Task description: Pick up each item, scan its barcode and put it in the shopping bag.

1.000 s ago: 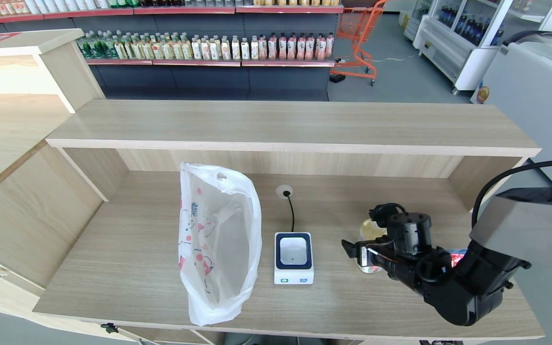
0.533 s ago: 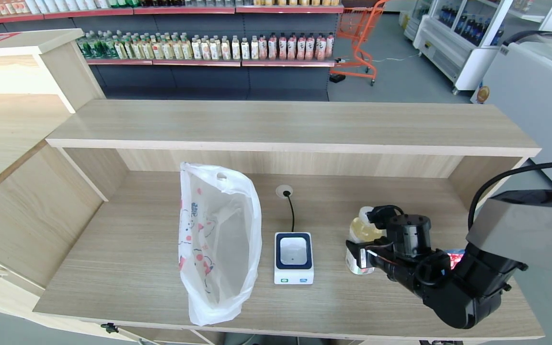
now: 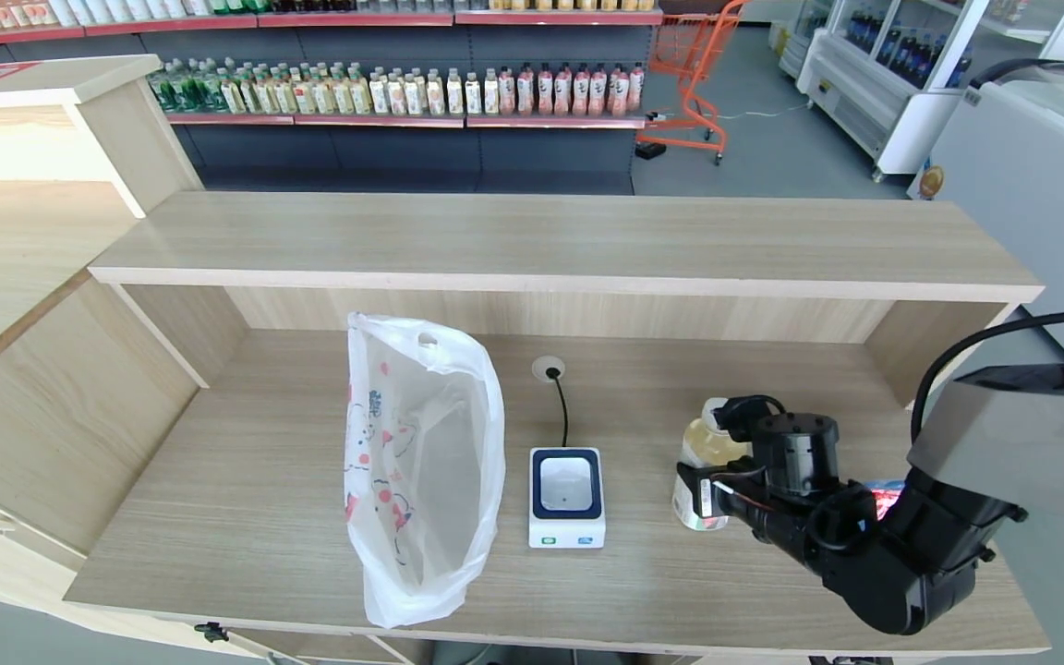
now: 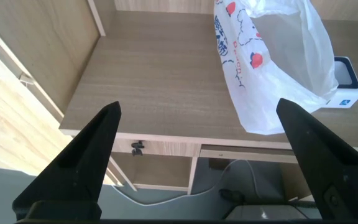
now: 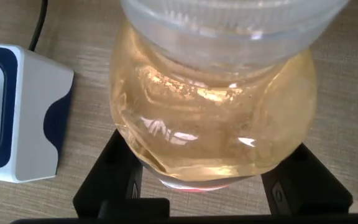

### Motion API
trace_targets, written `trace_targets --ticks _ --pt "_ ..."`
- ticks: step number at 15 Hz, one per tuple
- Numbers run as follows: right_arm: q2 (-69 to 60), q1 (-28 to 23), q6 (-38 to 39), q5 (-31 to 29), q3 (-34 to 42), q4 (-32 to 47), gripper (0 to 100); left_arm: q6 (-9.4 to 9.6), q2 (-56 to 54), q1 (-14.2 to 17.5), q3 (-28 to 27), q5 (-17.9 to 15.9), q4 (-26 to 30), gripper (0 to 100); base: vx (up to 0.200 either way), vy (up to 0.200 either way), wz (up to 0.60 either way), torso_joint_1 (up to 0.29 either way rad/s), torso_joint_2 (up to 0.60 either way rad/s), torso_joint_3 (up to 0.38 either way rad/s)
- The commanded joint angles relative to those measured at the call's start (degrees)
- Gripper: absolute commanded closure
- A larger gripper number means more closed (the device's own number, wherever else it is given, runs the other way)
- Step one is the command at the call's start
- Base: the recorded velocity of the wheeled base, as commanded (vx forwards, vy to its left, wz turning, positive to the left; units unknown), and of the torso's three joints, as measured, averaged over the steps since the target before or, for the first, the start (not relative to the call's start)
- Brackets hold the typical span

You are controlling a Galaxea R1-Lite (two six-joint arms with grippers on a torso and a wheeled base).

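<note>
The right gripper (image 3: 700, 495) is clenched on the bottle (image 3: 707, 443) of yellow liquid, its two dark fingers (image 5: 122, 182) pressed against opposite sides of the lower body. The bottle stands roughly upright just right of the scanner (image 3: 566, 496) on the counter (image 3: 246, 499); whether its base touches the wood cannot be told. The shopping bag (image 3: 421, 480) stands open left of the scanner. The left gripper (image 4: 197, 109) hangs spread wide and empty off the counter's near left edge
</note>
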Motion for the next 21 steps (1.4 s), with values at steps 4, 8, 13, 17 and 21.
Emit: trace_targets --ticks 4,8,13,17,21 --pt "-20.5 -9.9 3.7 23.3 -4.6 12.5 100 -0.02 0.0 0.0 0.0 0.0 0.0 0 0.000 0.000 0.00 0.000 0.00 0.000" --pt "-34.0 -11.5 6.6 47.4 -6.1 25.8 100 -0.02 0.0 0.0 0.0 0.0 0.0 0 0.000 0.000 0.00 0.000 0.00 0.000" --pt "-38.2 -11.1 9.8 65.6 -5.7 29.1 100 -0.02 0.0 0.0 0.0 0.0 0.0 0 0.000 0.000 0.00 0.000 0.00 0.000" --pt "-39.7 -8.5 9.3 71.5 -1.5 29.0 100 -0.02 0.0 0.0 0.0 0.0 0.0 0 0.000 0.000 0.00 0.000 0.00 0.000" --pt "-40.1 -5.9 4.8 72.1 3.8 29.0 100 -0.02 0.0 0.0 0.0 0.0 0.0 0 0.000 0.000 0.00 0.000 0.00 0.000"
